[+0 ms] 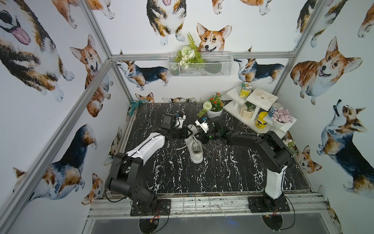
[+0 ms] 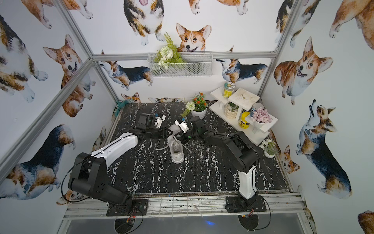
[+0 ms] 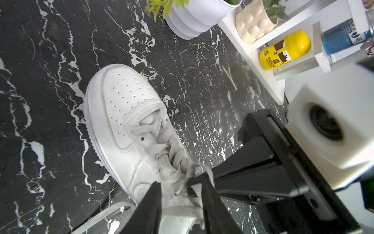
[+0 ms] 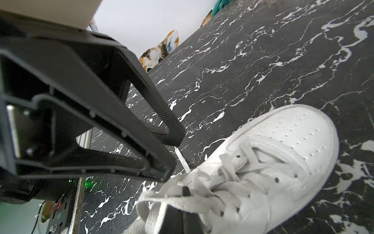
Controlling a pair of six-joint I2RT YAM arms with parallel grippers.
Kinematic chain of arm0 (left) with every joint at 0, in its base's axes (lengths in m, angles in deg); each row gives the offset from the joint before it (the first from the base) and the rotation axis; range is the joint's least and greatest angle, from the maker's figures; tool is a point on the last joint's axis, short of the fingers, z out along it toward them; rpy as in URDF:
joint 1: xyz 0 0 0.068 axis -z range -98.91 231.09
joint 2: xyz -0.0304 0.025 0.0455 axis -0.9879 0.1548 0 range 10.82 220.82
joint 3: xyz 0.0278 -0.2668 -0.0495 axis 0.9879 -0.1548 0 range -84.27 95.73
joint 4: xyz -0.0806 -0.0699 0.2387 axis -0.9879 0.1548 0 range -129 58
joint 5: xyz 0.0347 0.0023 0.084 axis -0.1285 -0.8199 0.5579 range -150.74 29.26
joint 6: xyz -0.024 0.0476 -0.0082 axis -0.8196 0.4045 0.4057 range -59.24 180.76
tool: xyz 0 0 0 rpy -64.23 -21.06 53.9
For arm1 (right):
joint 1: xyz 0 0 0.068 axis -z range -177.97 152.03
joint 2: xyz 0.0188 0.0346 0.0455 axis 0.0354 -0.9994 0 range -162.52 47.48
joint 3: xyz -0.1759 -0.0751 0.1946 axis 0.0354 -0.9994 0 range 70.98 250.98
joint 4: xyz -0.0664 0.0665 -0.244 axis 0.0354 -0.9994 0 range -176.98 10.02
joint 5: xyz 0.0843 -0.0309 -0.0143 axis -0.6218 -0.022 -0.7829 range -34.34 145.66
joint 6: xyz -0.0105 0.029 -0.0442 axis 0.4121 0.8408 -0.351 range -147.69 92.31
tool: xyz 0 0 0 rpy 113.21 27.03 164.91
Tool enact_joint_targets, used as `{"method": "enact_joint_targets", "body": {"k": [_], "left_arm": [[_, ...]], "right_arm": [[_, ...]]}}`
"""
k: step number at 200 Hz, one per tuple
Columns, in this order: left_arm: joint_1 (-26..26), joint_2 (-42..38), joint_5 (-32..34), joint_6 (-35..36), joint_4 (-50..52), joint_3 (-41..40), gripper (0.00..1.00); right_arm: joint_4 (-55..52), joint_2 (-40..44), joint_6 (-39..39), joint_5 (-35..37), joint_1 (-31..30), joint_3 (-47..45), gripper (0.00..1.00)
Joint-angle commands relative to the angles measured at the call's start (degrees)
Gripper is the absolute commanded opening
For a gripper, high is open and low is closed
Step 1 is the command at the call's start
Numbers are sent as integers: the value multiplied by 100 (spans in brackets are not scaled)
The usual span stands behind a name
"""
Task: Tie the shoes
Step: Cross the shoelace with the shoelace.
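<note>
White sneaker (image 1: 196, 152) upright mid-table (image 1: 222, 172), laces (image 3: 162, 139) untied.

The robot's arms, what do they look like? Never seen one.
The left arm and right arm each mix a white shell with black jointed blocks, thin black cables looping outside. The left gripper has black hollow triangular fingers with finely ribbed pads.

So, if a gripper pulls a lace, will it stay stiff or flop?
Probably floppy: the laces drape in soft curves, and a loose end lies limp on the table. The sneaker sits flat on its sole, so it likely won't tip.
</note>
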Motion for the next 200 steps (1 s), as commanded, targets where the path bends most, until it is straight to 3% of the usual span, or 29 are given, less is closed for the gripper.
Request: {"method": "enact_joint_targets", "body": {"k": [1, 25, 88, 200], "left_arm": [[-3, 50, -211, -122, -279, -13, 39], [1, 98, -250, -161, -342, -65, 38], [-8, 169, -16, -240, -444, -189, 22], [115, -143, -451, -540, -839, -519, 30]], "right_arm": [[-40, 37, -98, 44, -12, -6, 0], [-41, 34, -106, 43, -20, -6, 0], [-84, -4, -132, 57, -41, 30, 0], [-202, -55, -189, 93, -64, 131, 0]]}}
